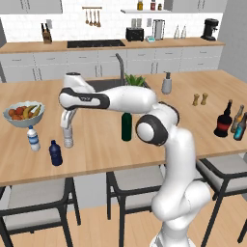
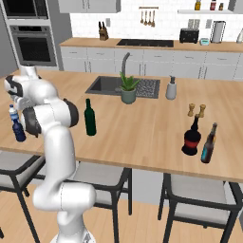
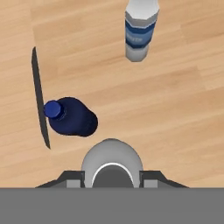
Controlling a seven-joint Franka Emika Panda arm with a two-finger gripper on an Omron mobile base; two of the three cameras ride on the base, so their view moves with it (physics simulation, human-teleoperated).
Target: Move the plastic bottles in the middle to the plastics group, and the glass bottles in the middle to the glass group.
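Observation:
My gripper [image 1: 67, 129] is shut on the small clear greyish plastic bottle [image 1: 68, 139], which stays upright low over the wooden counter's left part. In the hand view, that bottle [image 3: 111, 164] sits between my fingertips [image 3: 72, 177]. Close to it stand the navy bottle [image 1: 56, 153] [image 3: 70, 116] and the clear blue-label bottle [image 1: 33, 138] [image 3: 141, 30]. The tall green wine bottle [image 1: 126, 126] [image 2: 89, 118] stands mid-counter. At the right end, the squat black bottle with a red band [image 1: 223, 120] [image 2: 191, 137] stands beside the brown bottle [image 1: 237, 118] and the teal bottle [image 1: 240, 128].
A fruit bowl [image 1: 23, 114] sits at the far left. Behind the middle are the sink [image 1: 103, 84], a potted plant [image 1: 135, 79] and a soap dispenser [image 1: 167, 83]. Two small shakers [image 1: 200, 99] stand toward the right. Stools line the counter's near edge [image 1: 96, 173].

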